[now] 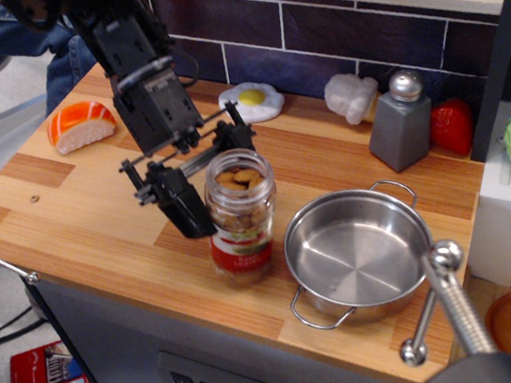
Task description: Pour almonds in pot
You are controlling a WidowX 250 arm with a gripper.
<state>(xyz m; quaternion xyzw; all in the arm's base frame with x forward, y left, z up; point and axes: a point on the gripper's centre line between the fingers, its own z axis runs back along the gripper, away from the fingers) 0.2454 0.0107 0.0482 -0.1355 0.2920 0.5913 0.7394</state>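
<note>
Black robot gripper (205, 181) clamped on the clear plastic jar (241, 214) with the red, green and white label, one finger (181, 200) on its left side, the other behind. Brown oval almonds (239, 179) visible through the open top and the clear wall. Jar tilted a little, base low over the wooden counter (77, 212); contact with the wood not clear. Just right of it, shallow shiny stainless-steel pot (358, 253) with two wire loop handles, nothing inside. Farther back, grey metal shaker (400, 121) and toy fried egg (254, 101).
</note>
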